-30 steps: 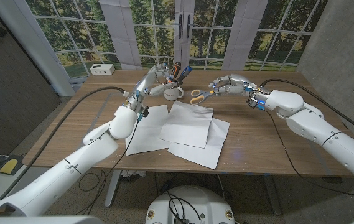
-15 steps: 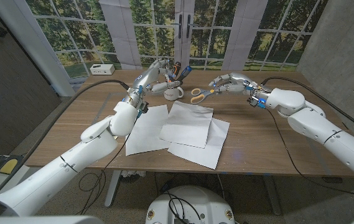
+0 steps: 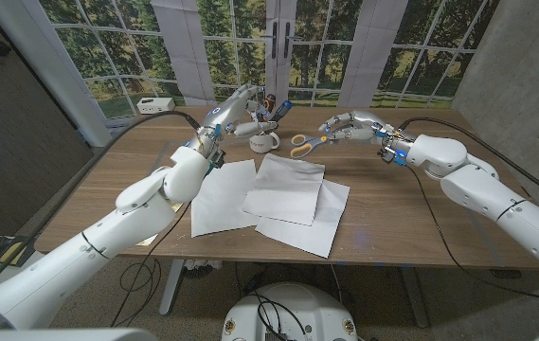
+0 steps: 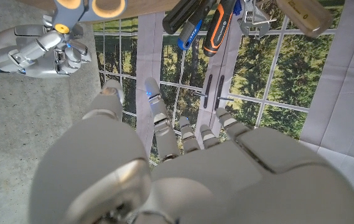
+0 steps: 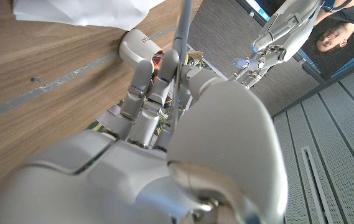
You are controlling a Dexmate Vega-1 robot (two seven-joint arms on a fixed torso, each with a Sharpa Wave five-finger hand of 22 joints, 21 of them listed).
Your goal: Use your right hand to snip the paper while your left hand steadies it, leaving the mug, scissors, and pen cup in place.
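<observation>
Several white paper sheets point(image 3: 283, 194) lie overlapped on the middle of the wooden table point(image 3: 411, 218). Behind them stands a white mug point(image 3: 265, 142) full of tools point(image 4: 217, 25). My right hand point(image 3: 350, 127) is raised behind the sheets and grips the scissors point(image 3: 303, 144), whose orange handles point(image 4: 71, 7) stick out toward the mug. The metal blade point(image 5: 183, 25) lies back between my fingers point(image 5: 142, 87) and thumb. My left hand point(image 3: 235, 102) hovers above the mug, its fingers point(image 4: 158, 115) apart and holding nothing.
A small white box point(image 3: 155, 104) sits at the table's back left by the window. Black cables trail along both arms. A person point(image 5: 335, 31) is in the right wrist view. The mug point(image 5: 136, 45) and a sheet corner point(image 5: 77, 9) appear there too.
My left hand has risen a little above the mug. My right hand with the scissors has barely moved.
</observation>
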